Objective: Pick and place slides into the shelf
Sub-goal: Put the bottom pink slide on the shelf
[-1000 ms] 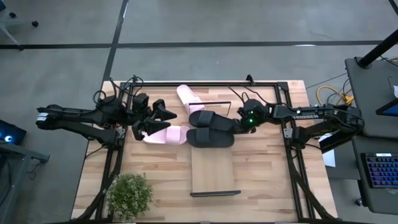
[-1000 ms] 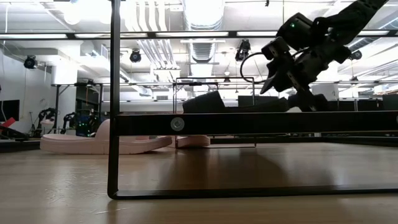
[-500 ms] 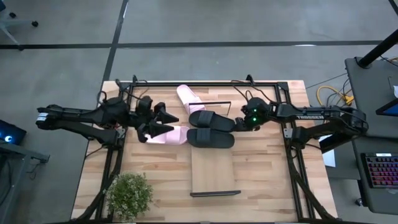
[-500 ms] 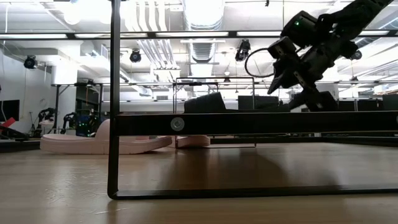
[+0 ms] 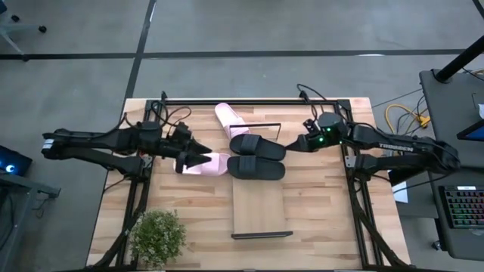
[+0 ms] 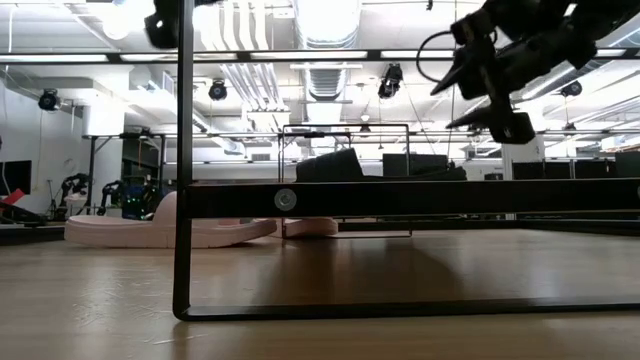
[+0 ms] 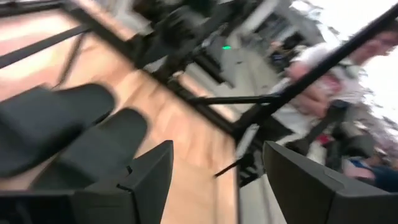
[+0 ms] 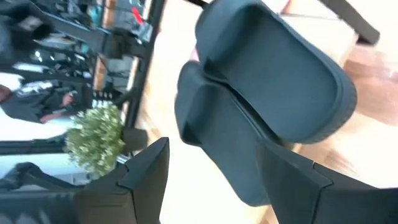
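Observation:
Two black slides (image 5: pixel 257 146) (image 5: pixel 255 168) lie side by side, soles down, on the far end of the shelf (image 5: pixel 261 208), a light-wood board with black wire ends. One pink slide (image 5: pixel 206 165) lies left of them and another (image 5: pixel 227 117) lies farther back. My left gripper (image 5: pixel 201 159) hangs open above the nearer pink slide, pointing at the black slides (image 7: pixel 56 124). My right gripper (image 5: pixel 299 143) is open, raised to the right of the black slides (image 8: pixel 280 74), with nothing between its fingers.
A potted plant (image 5: pixel 157 236) stands at the table's near left corner. Black frame rails (image 5: pixel 249 101) run along the far edge and both sides of the table. In the low view the shelf's black wire end (image 6: pixel 184 160) stands close in front. A person (image 7: pixel 323 68) is off the table's near side.
My right gripper has drawn back from the black slides toward the table's right edge and risen. My left gripper has sunk a little and tipped up from pointing downward to nearly level, over the pink slide. No slide has moved.

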Tool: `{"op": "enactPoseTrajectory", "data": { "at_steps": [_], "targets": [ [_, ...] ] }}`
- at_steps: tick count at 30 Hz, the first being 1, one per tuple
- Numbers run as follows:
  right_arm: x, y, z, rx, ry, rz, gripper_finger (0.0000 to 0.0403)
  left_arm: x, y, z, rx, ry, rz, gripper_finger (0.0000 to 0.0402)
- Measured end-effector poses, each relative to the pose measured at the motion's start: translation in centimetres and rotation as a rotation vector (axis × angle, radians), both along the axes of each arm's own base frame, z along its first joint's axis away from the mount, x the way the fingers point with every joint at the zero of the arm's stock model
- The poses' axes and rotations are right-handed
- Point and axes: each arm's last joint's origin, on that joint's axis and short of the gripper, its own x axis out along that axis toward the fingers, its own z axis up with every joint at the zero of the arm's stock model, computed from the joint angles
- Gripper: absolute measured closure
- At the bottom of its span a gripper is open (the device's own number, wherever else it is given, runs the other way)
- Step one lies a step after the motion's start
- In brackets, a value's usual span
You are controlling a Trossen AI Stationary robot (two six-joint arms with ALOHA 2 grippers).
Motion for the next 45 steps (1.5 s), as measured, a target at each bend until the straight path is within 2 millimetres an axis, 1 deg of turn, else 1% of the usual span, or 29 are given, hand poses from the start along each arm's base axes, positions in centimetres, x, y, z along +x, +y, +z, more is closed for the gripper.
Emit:
{"op": "enactPoseTrajectory", "data": {
  "at_steps": [3, 8, 11, 16, 22, 27, 32, 37, 45],
  "targets": [
    [-0.4, 0.1, 0.6, -0.011, -0.031, -0.012, 0.0177, -0.4, 0.1, -0.4, -0.022, 0.053, 0.039, 0.0168],
    [-0.8, 0.2, 1.0, -0.029, -0.053, -0.026, 0.0177, -0.5, 0.3, -1.3, -0.080, 0.134, 0.101, 0.0168],
    [-0.9, 0.3, 1.2, -0.034, -0.061, -0.029, 0.0177, -0.5, 0.3, -2.4, -0.127, 0.208, 0.147, 0.0168],
    [-0.9, 0.3, 1.2, -0.034, -0.062, -0.028, 0.0177, -0.2, 0.3, -3.7, -0.209, 0.264, 0.183, 0.0168],
    [-0.9, 0.3, 1.2, -0.041, -0.063, -0.024, 0.0177, -0.7, 0.6, -5.0, -0.333, 0.383, 0.356, 0.0168],
    [-1.2, 0.4, 1.5, -0.045, -0.081, -0.017, 0.0177, -1.1, 0.8, -5.5, -0.357, 0.424, 0.450, 0.0168],
    [-1.6, 0.6, 1.9, -0.055, -0.109, -0.017, 0.0177, -0.7, 0.9, -6.0, -0.380, 0.445, 0.503, 0.0168],
    [-1.9, 0.7, 2.4, -0.061, -0.136, -0.019, 0.0177, -0.1, 0.9, -7.4, -0.347, 0.573, 0.530, 0.0168],
    [-2.2, 0.8, 2.7, -0.070, -0.155, -0.018, 0.0177, 1.5, 0.8, -9.9, -0.302, 0.723, 0.560, 0.0168]
  ]
}}
